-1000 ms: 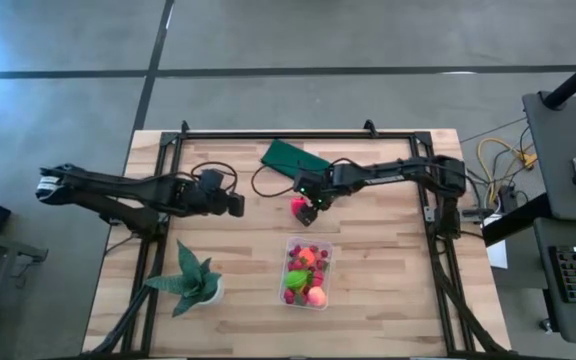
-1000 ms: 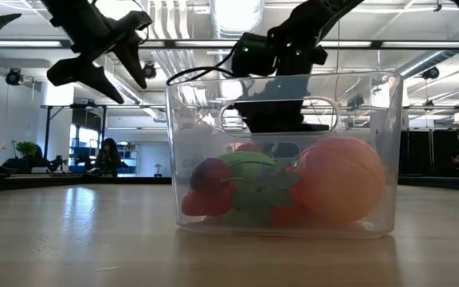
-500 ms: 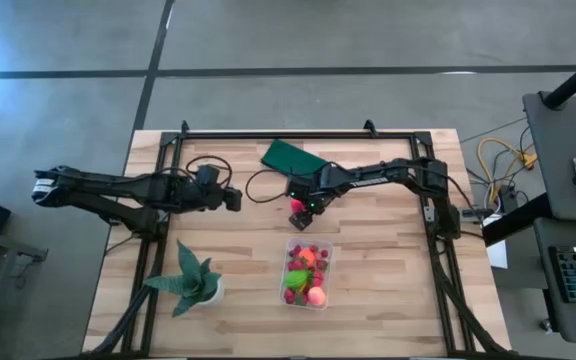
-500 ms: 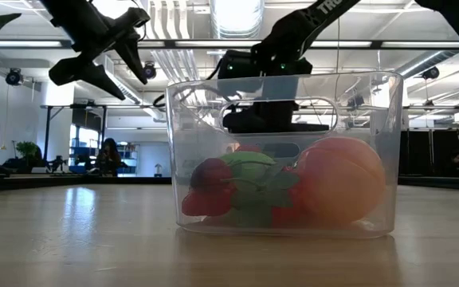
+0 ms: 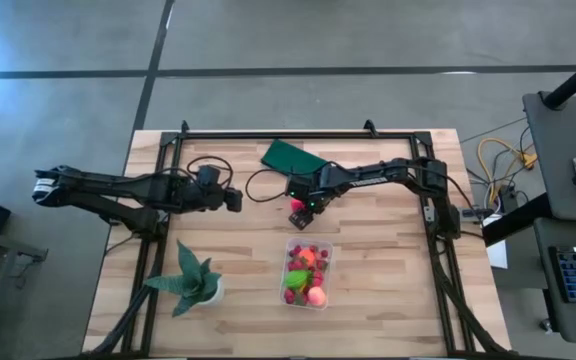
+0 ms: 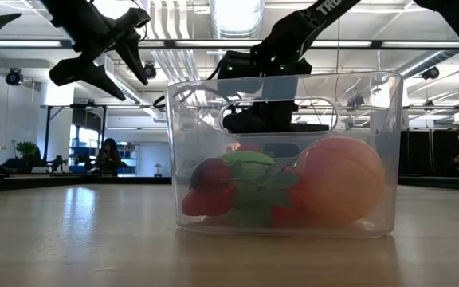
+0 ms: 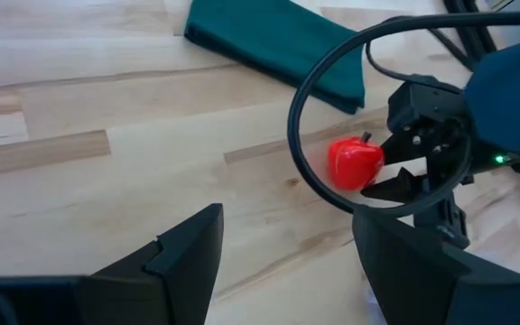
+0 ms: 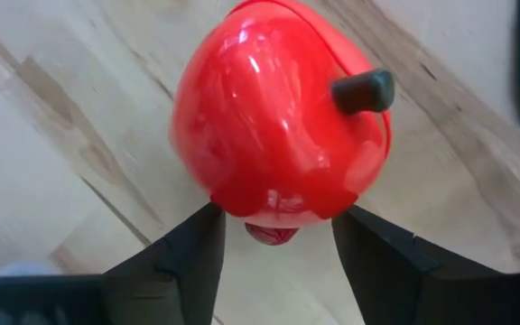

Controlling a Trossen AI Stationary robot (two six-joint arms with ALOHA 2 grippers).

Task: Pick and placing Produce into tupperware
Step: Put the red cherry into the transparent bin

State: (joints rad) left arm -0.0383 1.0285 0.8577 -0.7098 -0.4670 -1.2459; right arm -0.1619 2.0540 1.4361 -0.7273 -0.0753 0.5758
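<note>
**Desk:** Where is your right gripper (image 5: 298, 208) relative to the tupperware (image 5: 307, 272)?

**Operator:** I have it down at the table, a little beyond the tupperware on the far side, between the box and the dark green rectangle (image 5: 294, 156). A red toy apple (image 8: 281, 117) with a dark stem sits between its two fingers (image 8: 184, 253). In my right wrist view the fingers stand just at either side of the apple's lower edge. I cannot tell whether they are pressing on it, and the apple appears to lie on the wood.

**Desk:** And the left side?

**Operator:** My left gripper (image 5: 236, 200) hangs above the table, farther from the tupperware and off to the left of the apple, with its fingers (image 7: 183, 253) spread and nothing between them. Its wrist camera looks across at the apple (image 7: 355, 163) and the right gripper's tips around it.

**Desk:** What is in the tupperware?

**Operator:** Several pieces of produce (image 6: 285, 187): dark red berries, a green piece, and a larger orange-pink round one (image 6: 341, 181) at the end nearest the table's front edge. The spiky potted plant (image 5: 194, 279) stands to the left of the tupperware, well apart from it.
</note>
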